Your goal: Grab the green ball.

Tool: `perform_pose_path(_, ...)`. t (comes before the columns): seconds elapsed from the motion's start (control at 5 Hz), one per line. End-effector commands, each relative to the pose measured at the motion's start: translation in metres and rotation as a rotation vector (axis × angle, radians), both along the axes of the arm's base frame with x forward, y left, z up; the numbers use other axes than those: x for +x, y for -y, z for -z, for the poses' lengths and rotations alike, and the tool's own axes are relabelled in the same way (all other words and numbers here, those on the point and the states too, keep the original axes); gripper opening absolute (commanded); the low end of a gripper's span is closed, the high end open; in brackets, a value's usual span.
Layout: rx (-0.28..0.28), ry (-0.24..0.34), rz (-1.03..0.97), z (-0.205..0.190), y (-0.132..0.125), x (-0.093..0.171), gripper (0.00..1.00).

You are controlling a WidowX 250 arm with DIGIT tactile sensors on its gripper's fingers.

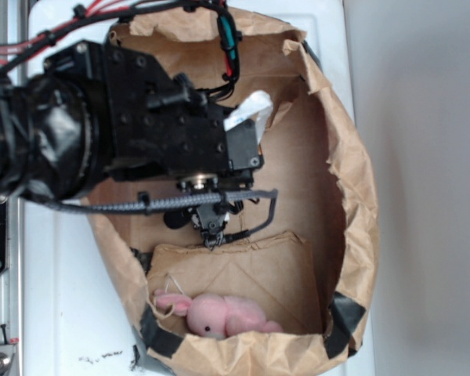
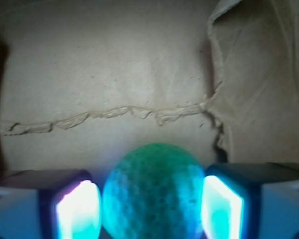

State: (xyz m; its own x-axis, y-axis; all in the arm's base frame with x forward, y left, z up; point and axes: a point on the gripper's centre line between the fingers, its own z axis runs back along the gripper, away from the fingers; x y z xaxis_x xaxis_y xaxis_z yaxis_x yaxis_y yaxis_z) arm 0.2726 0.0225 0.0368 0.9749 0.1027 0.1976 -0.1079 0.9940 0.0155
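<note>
The green ball (image 2: 154,191) fills the bottom middle of the wrist view, round and mottled, lying on the brown paper floor of a bag. My gripper (image 2: 152,199) straddles it, and both glowing pads (image 2: 77,209) press against the ball's sides, so the gripper is shut on the ball. In the exterior view the gripper (image 1: 211,233) points down deep inside the bag, and the arm's black body hides the ball there.
A torn brown paper bag (image 1: 360,180) surrounds the gripper on all sides. A pink plush bunny (image 1: 223,316) lies at the bag's near end, past a folded paper flap (image 1: 243,270). A white scrap (image 1: 251,106) sits beside the wrist.
</note>
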Motion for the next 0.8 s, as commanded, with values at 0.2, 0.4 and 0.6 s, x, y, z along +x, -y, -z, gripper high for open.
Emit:
perform_pose_path(0.2, 0.014, 0.043, 0.003, -0.004, 0.0, 0.005, 0.0)
perform_pose_path(0.4, 0.009, 0.029, -0.003, -0.007, -0.003, 0.005, 0.0)
perform_pose_path(0.6, -0.037, -0.002, -0.026, -0.034, -0.005, 0.006, 0.0)
